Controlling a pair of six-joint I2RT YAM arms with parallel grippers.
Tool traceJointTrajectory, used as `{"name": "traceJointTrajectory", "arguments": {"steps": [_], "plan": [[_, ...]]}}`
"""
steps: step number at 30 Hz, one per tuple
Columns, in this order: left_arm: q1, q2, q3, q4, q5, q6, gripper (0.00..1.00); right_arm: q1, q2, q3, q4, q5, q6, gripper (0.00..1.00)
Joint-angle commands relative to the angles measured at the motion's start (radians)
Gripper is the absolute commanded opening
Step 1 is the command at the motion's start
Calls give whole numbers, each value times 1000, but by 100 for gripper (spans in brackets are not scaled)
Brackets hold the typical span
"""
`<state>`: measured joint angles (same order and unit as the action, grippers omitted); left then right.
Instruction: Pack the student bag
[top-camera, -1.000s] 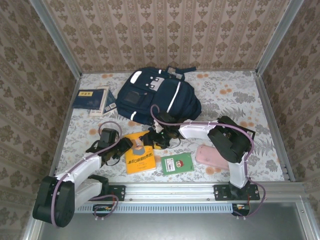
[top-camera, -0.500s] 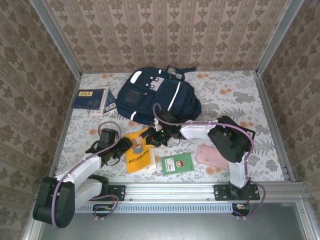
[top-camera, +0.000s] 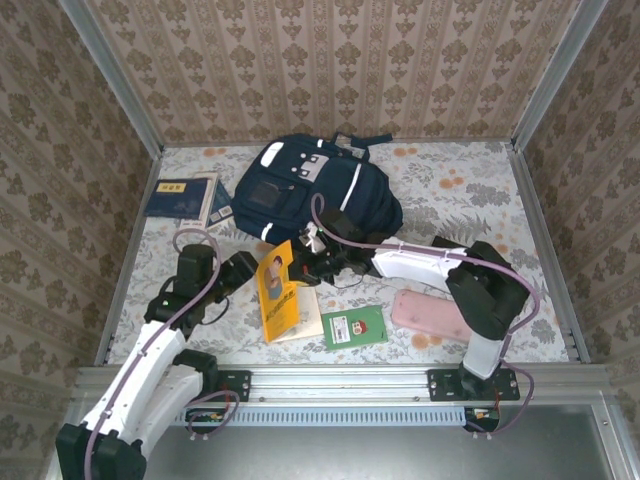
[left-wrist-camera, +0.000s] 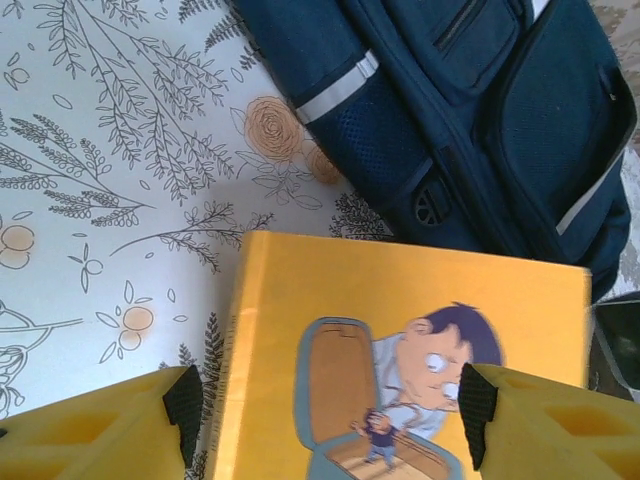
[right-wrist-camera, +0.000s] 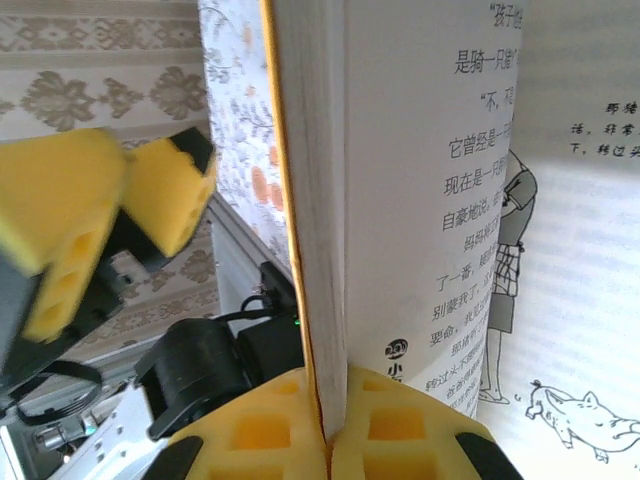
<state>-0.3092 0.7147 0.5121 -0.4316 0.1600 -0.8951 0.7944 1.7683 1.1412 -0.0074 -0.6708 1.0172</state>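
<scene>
The student bag (top-camera: 315, 190), navy blue with white stripes, lies at the back middle of the table, and its side (left-wrist-camera: 480, 120) is in the left wrist view. In front of it a yellow picture book (top-camera: 283, 295) stands tilted up on its edge. My right gripper (top-camera: 313, 262) is shut on its cover and a few pages (right-wrist-camera: 325, 250), so the book hangs partly open with printed pages showing. My left gripper (top-camera: 248, 272) is open just left of the book. Its fingers (left-wrist-camera: 183, 410) stand wide apart in front of the yellow cover (left-wrist-camera: 400, 340), not touching it.
A green booklet (top-camera: 354, 327) and a pink case (top-camera: 430, 313) lie at the front right. A navy book with a yellow label (top-camera: 172, 197) and a second book (top-camera: 210, 200) lie at the back left. Patterned walls enclose the table.
The right gripper shut on the yellow book's edge and lifted it from flat to tilted and partly open. The left arm rose and its gripper opened wider.
</scene>
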Motion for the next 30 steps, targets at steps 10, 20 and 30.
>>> {"name": "traceJointTrajectory", "arguments": {"steps": [10, 20, 30], "plan": [[23, 194, -121, 400, 222, -130, 69, -74, -117, -129, 251, -104, 111, 0], [21, 255, -149, 456, 206, -85, 68, -134, 38, -318, 594, -111, 271, 0], [15, 457, -177, 570, 228, -60, 70, -162, 121, -367, 873, -164, 422, 0]]}}
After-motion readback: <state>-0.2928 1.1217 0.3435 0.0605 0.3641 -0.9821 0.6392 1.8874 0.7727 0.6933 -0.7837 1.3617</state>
